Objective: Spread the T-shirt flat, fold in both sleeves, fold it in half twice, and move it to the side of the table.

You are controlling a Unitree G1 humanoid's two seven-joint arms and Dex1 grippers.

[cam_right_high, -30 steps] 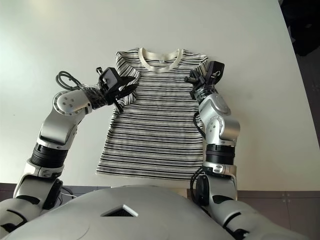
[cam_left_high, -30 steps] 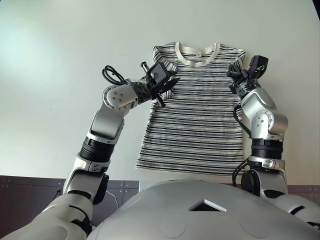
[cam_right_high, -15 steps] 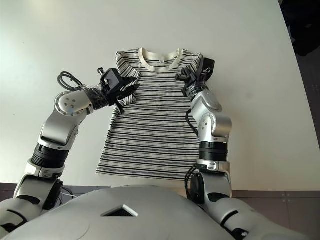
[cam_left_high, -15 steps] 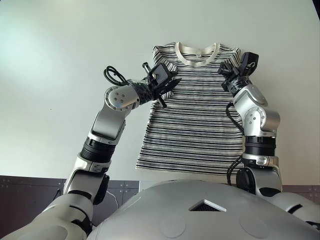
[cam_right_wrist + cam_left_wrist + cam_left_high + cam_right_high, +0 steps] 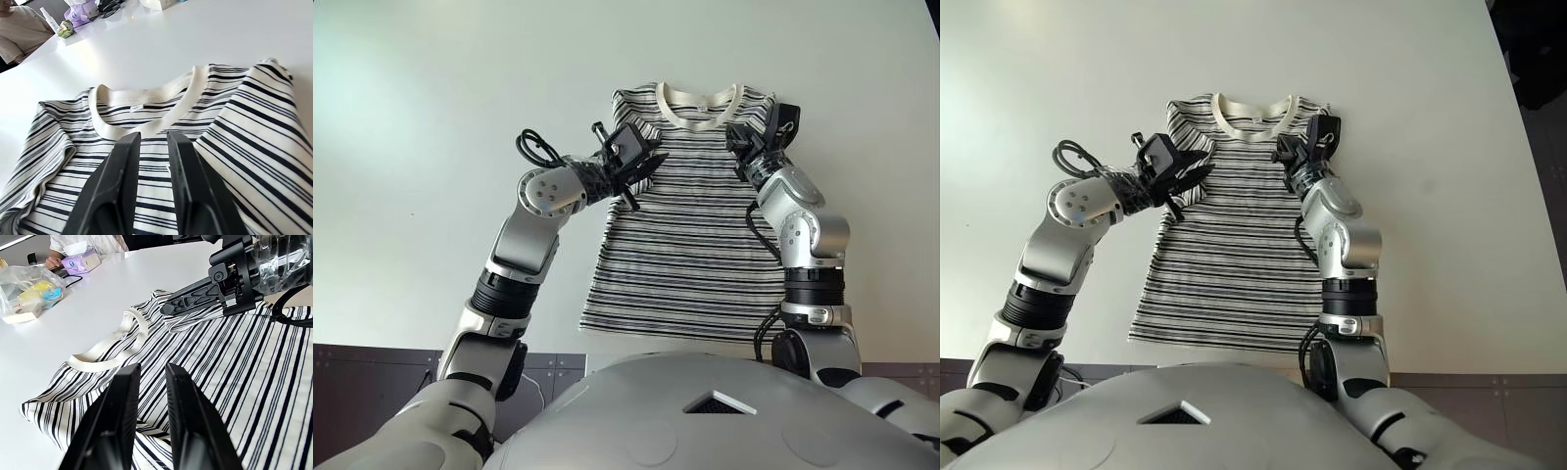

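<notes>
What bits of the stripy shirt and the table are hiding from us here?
- Right sleeve of the T-shirt: head views, the right gripper and its arm partly cover it.
- Left sleeve's lower edge: head views, the left gripper sits in front.
- Hem: both wrist views, cut off by the picture edge.
- Plastic bag on the table: left wrist view, partly cut off by the picture edge.

Both arms bend inward over the T-shirt: left jaws at its left shoulder, right jaws at its right shoulder near the collar, both narrowly parted, empty.
</notes>
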